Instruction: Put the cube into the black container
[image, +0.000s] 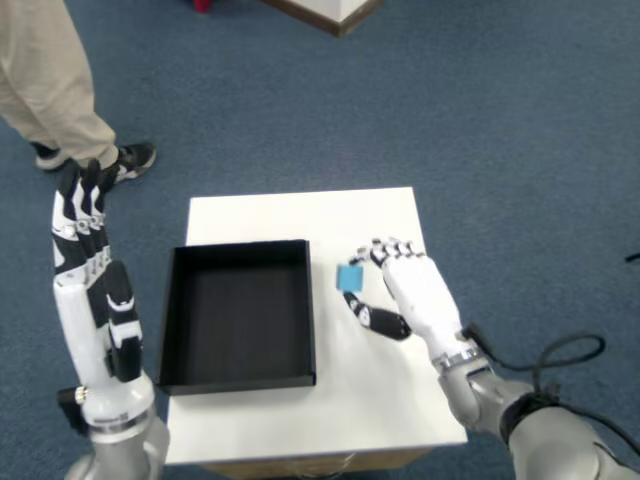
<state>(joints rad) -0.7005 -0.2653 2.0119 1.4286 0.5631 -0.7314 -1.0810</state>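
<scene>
The right hand (412, 290) is gripping the blue cube (350, 277) between its curled fingertips and thumb, holding it just right of the black container (239, 313), near that container's upper right corner. The container is sitting open on the white desk (370, 225). The left hand (88, 262) is raised upright beside the desk's left edge, fingers straight.

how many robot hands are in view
2. The right hand is over the white table, fingers pinching a blue cube. The left hand is raised upright beside the black container.
</scene>
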